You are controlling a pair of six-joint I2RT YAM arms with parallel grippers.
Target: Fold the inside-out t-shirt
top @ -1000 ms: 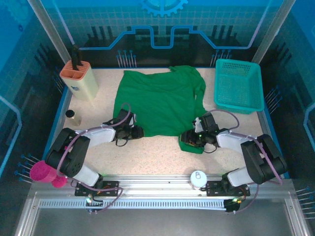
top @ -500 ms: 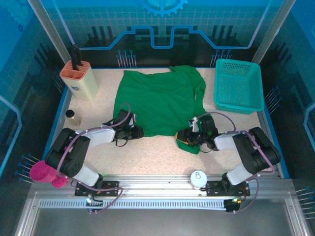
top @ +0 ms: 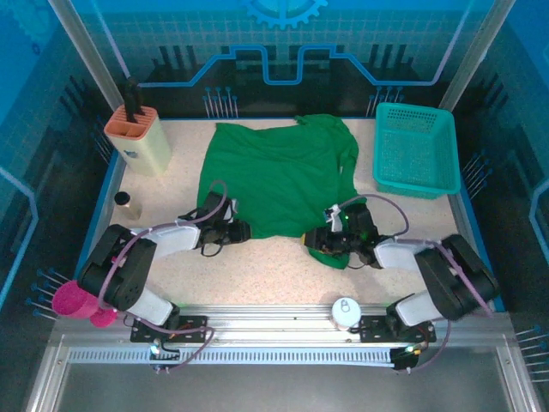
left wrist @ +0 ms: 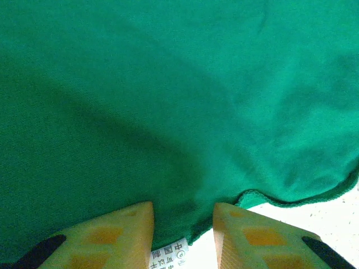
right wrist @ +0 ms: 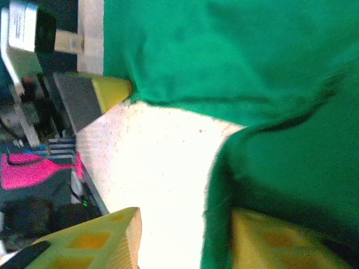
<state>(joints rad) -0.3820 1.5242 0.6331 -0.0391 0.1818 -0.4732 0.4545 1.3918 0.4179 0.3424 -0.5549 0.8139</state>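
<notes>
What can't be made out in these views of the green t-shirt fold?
- Left wrist: the white label on the t-shirt is cut off by the bottom edge; its print is only partly readable.
- Right wrist: cloth drapes over one finger of the right gripper, partly hiding it; glare washes out the bare table.
- Top external: the left gripper covers the near hem.

Likely robot lab booth: blue panel walls, speckled table.
</notes>
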